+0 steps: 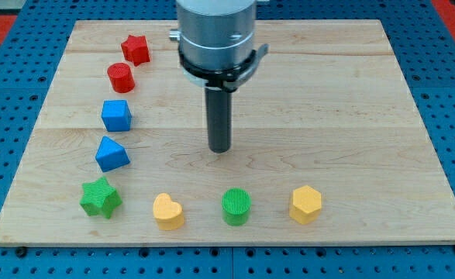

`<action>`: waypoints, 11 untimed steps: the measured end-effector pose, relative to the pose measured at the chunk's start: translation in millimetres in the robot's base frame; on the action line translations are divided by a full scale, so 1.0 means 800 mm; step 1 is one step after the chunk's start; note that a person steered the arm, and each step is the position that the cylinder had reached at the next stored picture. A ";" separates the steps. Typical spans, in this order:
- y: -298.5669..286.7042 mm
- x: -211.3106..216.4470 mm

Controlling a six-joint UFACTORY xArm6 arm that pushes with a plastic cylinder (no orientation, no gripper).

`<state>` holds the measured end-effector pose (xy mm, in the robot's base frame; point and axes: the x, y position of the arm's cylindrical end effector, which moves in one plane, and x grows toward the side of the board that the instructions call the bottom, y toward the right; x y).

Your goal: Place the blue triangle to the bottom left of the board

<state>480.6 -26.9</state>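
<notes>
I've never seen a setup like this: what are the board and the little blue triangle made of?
The board looks like pale wood with a smooth, matte surface: lengthwise grain and plank seams show. The blue triangle seems plastic, possibly 3D-printed; fine ridges show on the neighbouring green star, though I can't be sure for the triangle. My tip stands apart, toward the view's right.

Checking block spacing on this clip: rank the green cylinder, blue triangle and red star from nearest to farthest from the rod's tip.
From my tip:
1. Green cylinder, just below, toward the view's bottom.
2. Blue triangle, off to the view's left.
3. Red star, far up at the view's top left.
</notes>
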 end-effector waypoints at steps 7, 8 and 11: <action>-0.214 -0.004; -0.199 -0.007; -0.199 0.016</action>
<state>493.7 -186.2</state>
